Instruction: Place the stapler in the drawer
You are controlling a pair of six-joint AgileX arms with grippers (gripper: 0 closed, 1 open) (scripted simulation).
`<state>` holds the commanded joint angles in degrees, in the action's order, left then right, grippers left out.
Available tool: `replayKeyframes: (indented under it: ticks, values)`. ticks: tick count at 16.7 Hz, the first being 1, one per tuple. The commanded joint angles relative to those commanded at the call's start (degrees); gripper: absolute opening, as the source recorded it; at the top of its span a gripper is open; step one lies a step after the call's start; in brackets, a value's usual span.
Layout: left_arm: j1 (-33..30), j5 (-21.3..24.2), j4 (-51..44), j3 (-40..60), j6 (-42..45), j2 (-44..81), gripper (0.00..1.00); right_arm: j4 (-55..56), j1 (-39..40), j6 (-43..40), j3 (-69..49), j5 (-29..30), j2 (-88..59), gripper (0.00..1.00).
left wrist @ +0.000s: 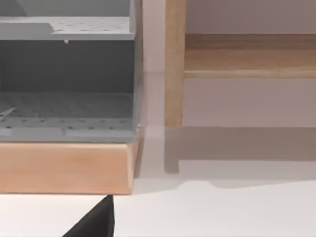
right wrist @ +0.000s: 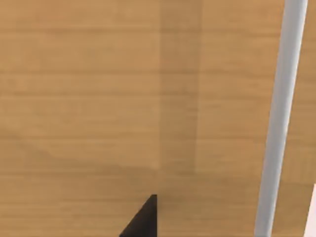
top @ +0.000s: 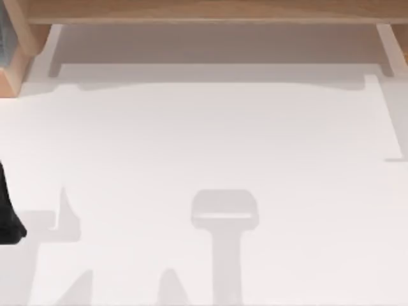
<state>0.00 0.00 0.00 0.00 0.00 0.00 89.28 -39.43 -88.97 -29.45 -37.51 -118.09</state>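
The stapler is out of view. A black part of my left gripper (left wrist: 95,223) hangs over the white table, in front of a wooden base block (left wrist: 64,168) that carries a grey perforated rack (left wrist: 66,106). In the top view my left arm (top: 7,213) is a dark shape at the table's left edge. A black part of my right gripper (right wrist: 143,221) sits very close to a flat wood-grain panel (right wrist: 98,98) with a pale bar (right wrist: 279,123) running across it. This panel may be the drawer's front; I cannot tell for sure.
A long wooden unit (top: 204,11) spans the back of the white table (top: 204,140), standing on a slim leg (left wrist: 174,64) by the rack. The wooden block with the rack occupies the back left corner (top: 14,70). Grey shadows lie on the table's front half.
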Motion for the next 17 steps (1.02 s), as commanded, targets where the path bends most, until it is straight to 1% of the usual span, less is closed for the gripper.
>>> replayKeyframes:
  ticks: [7, 8, 17]
  values:
    - [0.0, 0.0, 0.0, 0.0, 0.0, 0.0, 1.0, 0.0, 0.0, 0.0, 0.0, 0.0, 0.0, 0.02]
    - [0.0, 0.0, 0.0, 0.0, 0.0, 0.0, 1.0, 0.0, 0.0, 0.0, 0.0, 0.0, 0.0, 0.0]
    - [0.0, 0.0, 0.0, 0.0, 0.0, 0.0, 1.0, -0.2, 0.0, 0.1, -0.1, 0.1, -0.2, 0.0]
